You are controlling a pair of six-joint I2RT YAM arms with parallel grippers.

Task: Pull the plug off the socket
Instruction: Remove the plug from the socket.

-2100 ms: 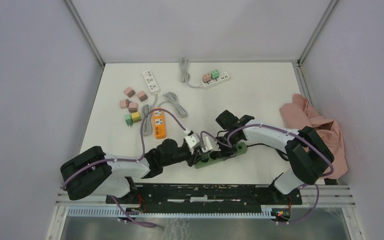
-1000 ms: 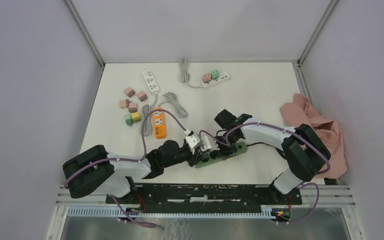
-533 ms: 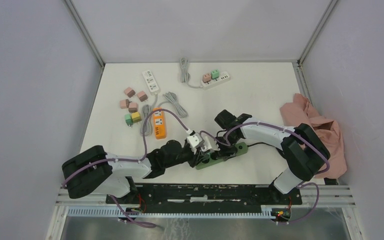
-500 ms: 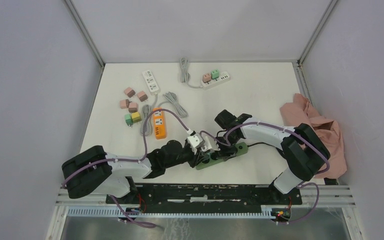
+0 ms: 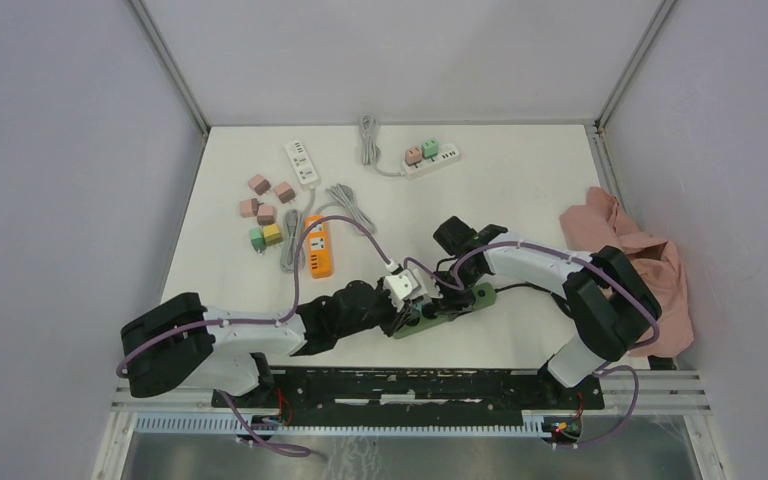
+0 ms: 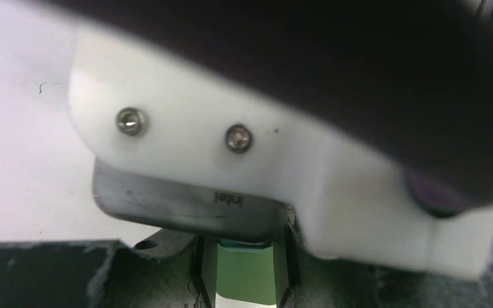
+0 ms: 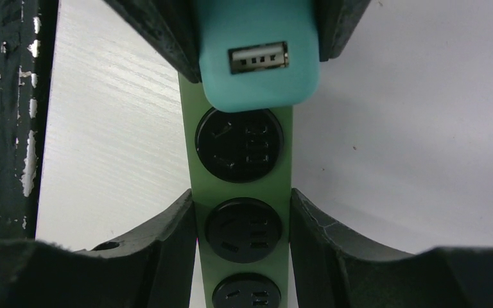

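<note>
A green power strip point(image 7: 242, 192) with round black sockets lies near the table's front, also seen from above point(image 5: 478, 296). My right gripper point(image 7: 244, 218) is shut across its width, one dark finger point(image 7: 160, 237) on each side. A teal plug point(image 7: 257, 77) with a USB port sits over the strip's far end. My left gripper point(image 6: 244, 273) is shut on the plug, its fingers flanking it at the top of the right wrist view. Whether the plug's pins are in the socket is hidden. From above, both grippers meet over the strip point(image 5: 428, 305).
An orange strip point(image 5: 318, 247), a white strip point(image 5: 301, 163) and several loose coloured plugs point(image 5: 265, 210) lie at the left. Another white strip point(image 5: 432, 160) carrying pink and green plugs is at the back. A pink cloth point(image 5: 630, 255) lies at the right edge.
The left arm has slid slightly to the right, bringing its wrist closer over the strip. The right arm and the strip stay about where they were.
</note>
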